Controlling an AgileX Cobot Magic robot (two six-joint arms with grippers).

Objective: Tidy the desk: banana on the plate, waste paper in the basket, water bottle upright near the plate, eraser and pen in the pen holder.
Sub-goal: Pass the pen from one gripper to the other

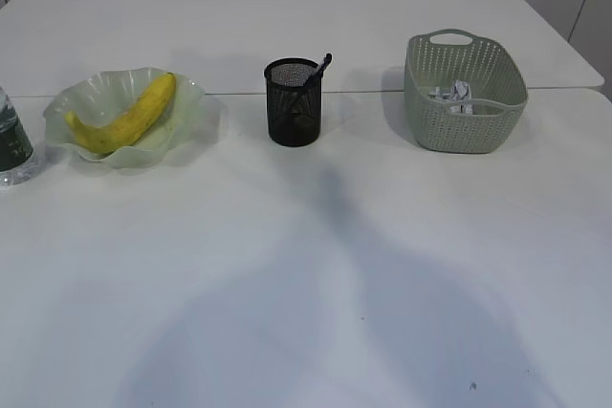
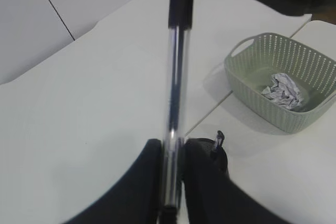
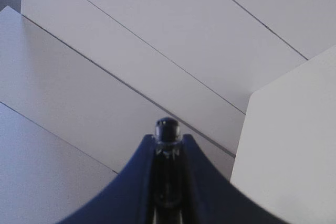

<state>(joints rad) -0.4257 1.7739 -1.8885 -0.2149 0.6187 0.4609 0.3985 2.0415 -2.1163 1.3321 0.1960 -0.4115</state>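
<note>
Left gripper [image 2: 172, 146]: its dark fingers [image 2: 149, 171] lie narrow against both sides of the pen [image 2: 175, 77].
Right gripper [image 3: 168, 142]: closed narrowly on a pen seen end-on, its dark round end just past the fingertips.
Pen axis: the clear barrel runs straight away from the left gripper, its black section at the far end.
Basket [image 2: 278, 51]: ahead and to the right of the left gripper, with the paper ball [image 2: 283, 92] inside.
Pen holder [image 1: 294, 102]: just beyond the left fingers, with a second pen [image 1: 318, 68] leaning out of it.
Banana [image 1: 134, 114]: lying in the plate [image 1: 196, 102].
Surface: the white desk [image 1: 306, 265], with white panelled walls beyond the right gripper.
Cut off: the water bottle [image 1: 11, 145] at the exterior view's left edge; what meets the pen's far end is too dark to tell.
</note>
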